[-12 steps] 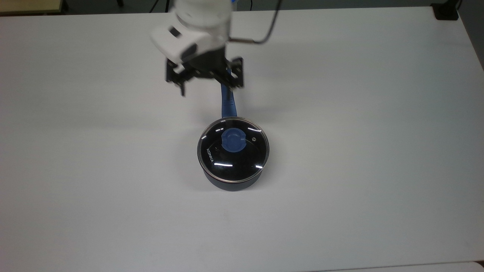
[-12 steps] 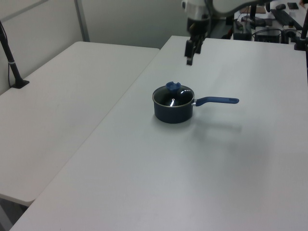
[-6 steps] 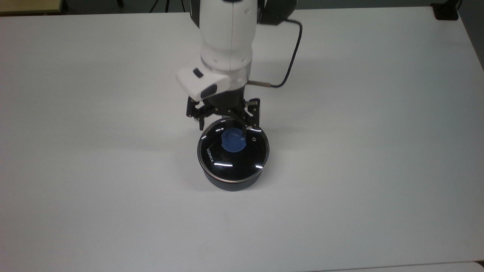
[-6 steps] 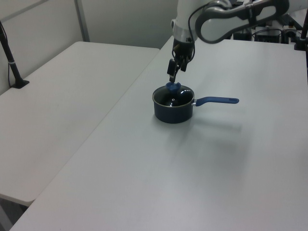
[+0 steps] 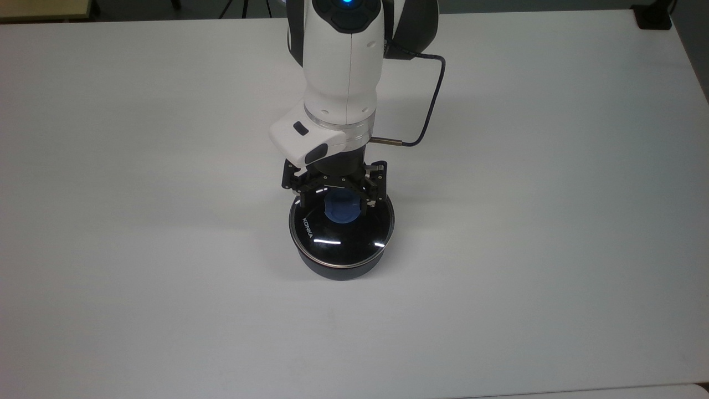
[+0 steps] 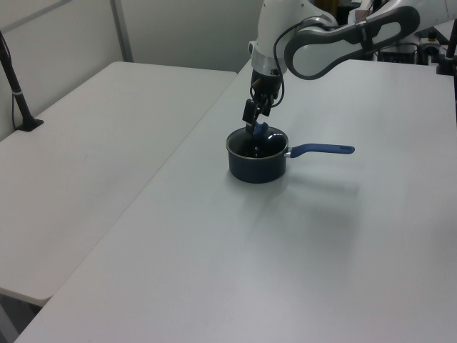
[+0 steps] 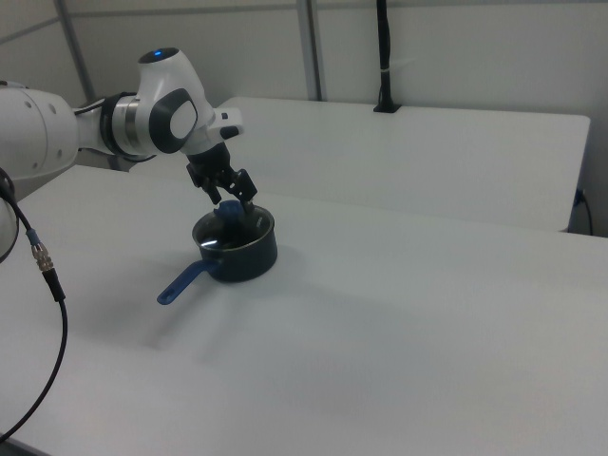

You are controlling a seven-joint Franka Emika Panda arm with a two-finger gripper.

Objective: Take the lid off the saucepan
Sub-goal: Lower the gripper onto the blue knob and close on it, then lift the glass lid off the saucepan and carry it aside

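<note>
The dark navy saucepan point(image 5: 339, 270) stands mid-table with the glass lid point(image 5: 343, 235) seated on it, "KONKA" lettering towards the top view's left. My gripper point(image 5: 338, 200) hangs straight above the lid's blue knob point(image 5: 341, 211), open, with one finger on each side of the knob and a gap on both sides. The arm hides the pan's handle in the top view. In the left view the gripper point(image 6: 255, 123) sits just over the knob point(image 6: 260, 131), and the blue handle point(image 6: 323, 149) points to the left view's right. In the right view the saucepan point(image 7: 239, 255) shows its handle point(image 7: 180, 283) below the gripper point(image 7: 232, 197).
The white table point(image 5: 526, 221) spreads wide around the pan. A dark cable point(image 5: 432, 100) loops off the arm. A black block point(image 5: 653, 16) sits at the top view's far right corner. A second table point(image 6: 93, 143) with a black post point(image 6: 17, 93) adjoins in the left view.
The arm swung from beyond the pan's handle to over the lid and came down. The open fingers now flank the knob. Pan and lid have not moved.
</note>
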